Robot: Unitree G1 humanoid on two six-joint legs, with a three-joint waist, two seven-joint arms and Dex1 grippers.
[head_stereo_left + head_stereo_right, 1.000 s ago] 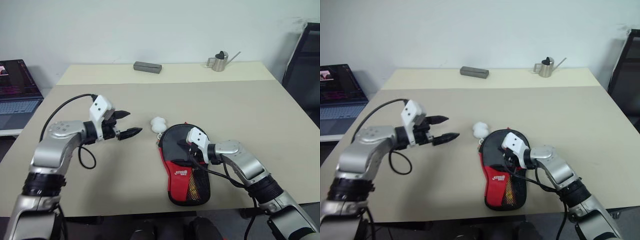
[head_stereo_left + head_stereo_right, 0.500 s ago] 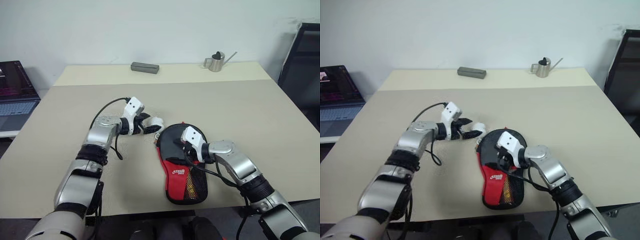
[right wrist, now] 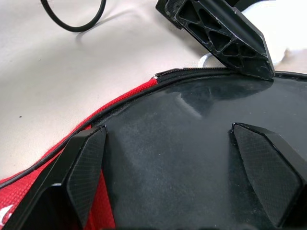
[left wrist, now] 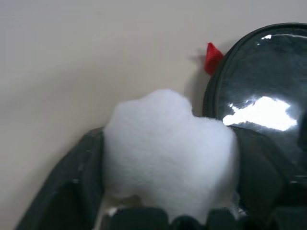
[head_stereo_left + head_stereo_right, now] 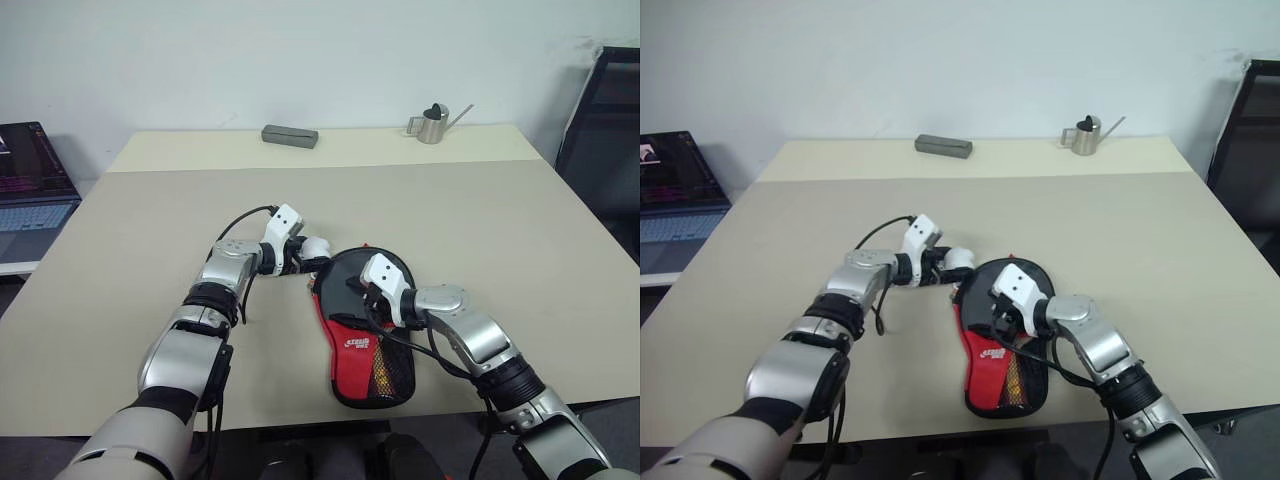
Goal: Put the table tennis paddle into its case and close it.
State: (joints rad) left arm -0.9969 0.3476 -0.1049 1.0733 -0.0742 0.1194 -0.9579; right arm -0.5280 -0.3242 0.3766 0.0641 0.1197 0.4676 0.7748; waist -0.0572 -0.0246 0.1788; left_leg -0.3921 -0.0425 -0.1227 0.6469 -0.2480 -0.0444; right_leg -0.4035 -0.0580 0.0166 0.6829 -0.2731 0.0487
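Observation:
Its case (image 5: 365, 345) lies flat near the table's front edge, round black end away from me, red logo panel and mesh toward me. A zipper rim (image 4: 209, 98) runs round the glossy black top. The white pompom (image 5: 317, 247) sits just left of the round end. My left gripper (image 5: 308, 262) has its two fingers against either side of the pompom (image 4: 168, 153). My right gripper (image 5: 362, 292) rests open on the case's black top (image 3: 182, 139), fingers (image 3: 84, 167) spread wide. The table tennis paddle is hidden.
A small grey box (image 5: 290, 135) and a metal watering can (image 5: 436, 122) stand at the table's far edge. A laptop (image 5: 30, 190) sits off the left side and a black chair (image 5: 605, 130) off the right.
My left arm swung right and down from open table to the pompom, and its fingers closed in on it. The right gripper stayed on the case.

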